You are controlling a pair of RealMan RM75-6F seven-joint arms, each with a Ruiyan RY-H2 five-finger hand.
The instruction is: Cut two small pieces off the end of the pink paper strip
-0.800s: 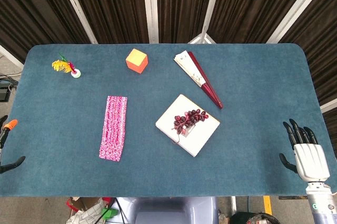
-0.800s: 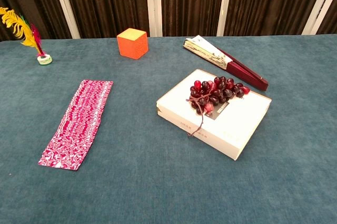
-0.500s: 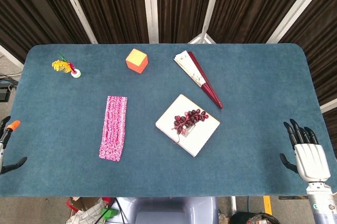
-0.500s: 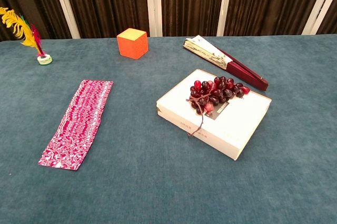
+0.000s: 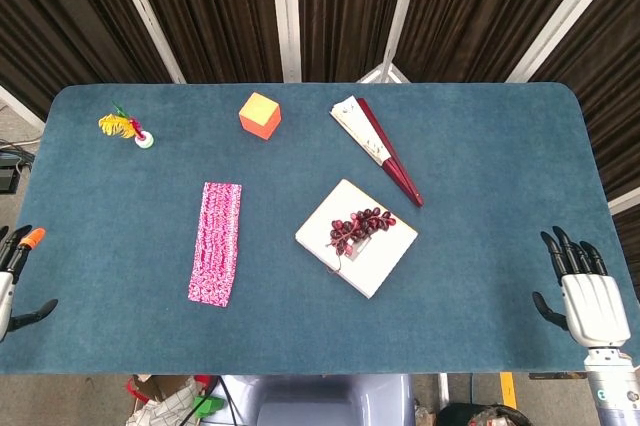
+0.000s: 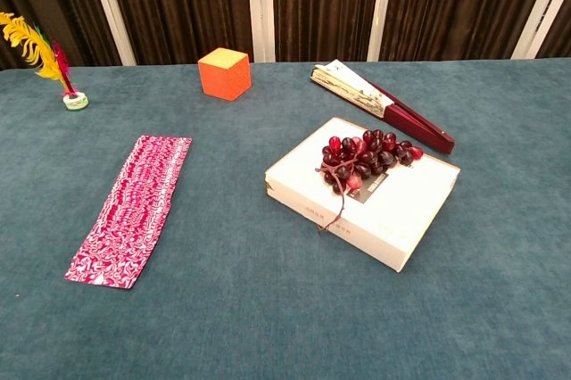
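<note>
Lying flat and uncut on the table (image 5: 480, 146), the pink paper strip (image 5: 216, 243) could be crumpled if pinched carelessly, while the left hand (image 5: 12, 281), one fingertip orange, is open and empty, the right hand (image 5: 585, 298) is spread empty, and a box (image 5: 357, 237) is seen beside.

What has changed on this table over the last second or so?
Very little. At the table's left edge, the left hand, with something orange at its fingers, has crept slightly down the head view and inward. The open right hand barely moved. Nothing was picked up or let go. The pink paper strip, white box, grapes, fan and orange cube stayed put.
</note>
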